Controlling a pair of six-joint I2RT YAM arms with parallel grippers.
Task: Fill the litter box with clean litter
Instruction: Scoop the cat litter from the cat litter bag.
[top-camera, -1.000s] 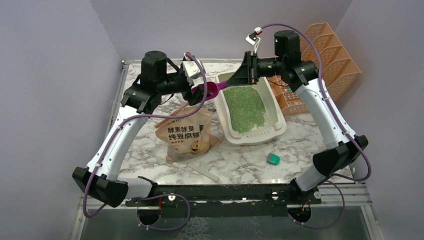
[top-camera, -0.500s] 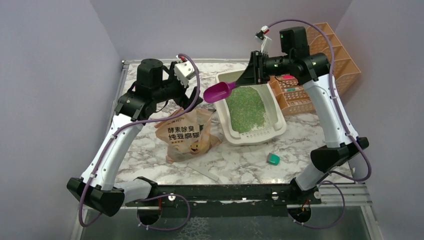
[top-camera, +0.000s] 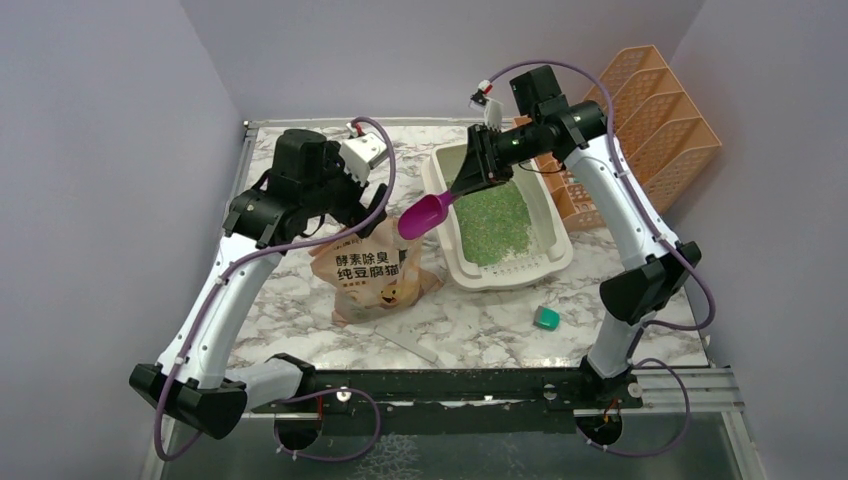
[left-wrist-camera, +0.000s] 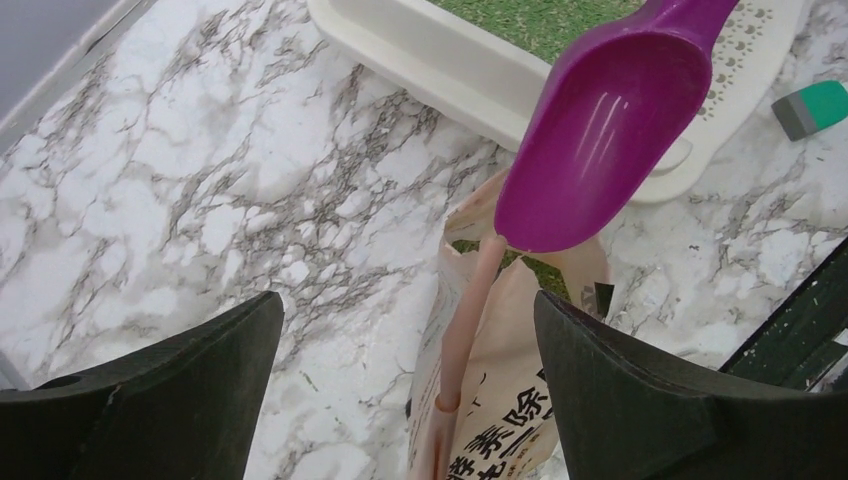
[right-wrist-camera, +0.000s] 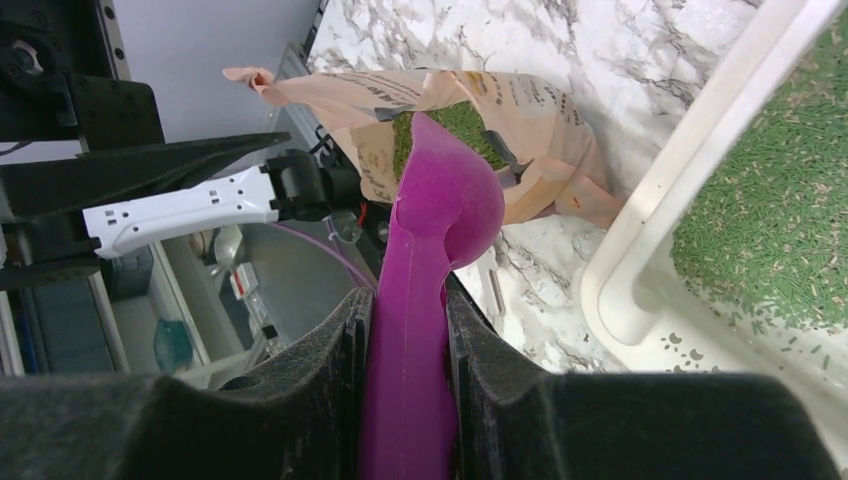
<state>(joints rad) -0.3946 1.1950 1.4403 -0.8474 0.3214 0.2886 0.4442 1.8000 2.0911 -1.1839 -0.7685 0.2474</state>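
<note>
The cream litter box (top-camera: 500, 272) sits right of centre with clean litter (top-camera: 490, 215) spread in it as green granules. My right gripper (top-camera: 464, 184) is shut on the handle of a magenta scoop (top-camera: 425, 215). The empty scoop bowl hangs over the open mouth of the tan bag (top-camera: 375, 265). In the right wrist view the scoop (right-wrist-camera: 440, 210) points at green litter inside the bag (right-wrist-camera: 540, 120). My left gripper (top-camera: 352, 205) is open above the bag's left side, holding nothing. In its view the scoop (left-wrist-camera: 600, 130) is beyond the fingers.
An orange mesh rack (top-camera: 650, 120) stands behind the box at the back right. A small teal block (top-camera: 546, 318) lies in front of the box, and a thin pale strip (top-camera: 405, 345) lies near the front edge. Walls close in on three sides.
My right arm swung the scoop from beside the box's far left corner down and left to the bag's mouth. My left gripper opened wider and drew back left.
</note>
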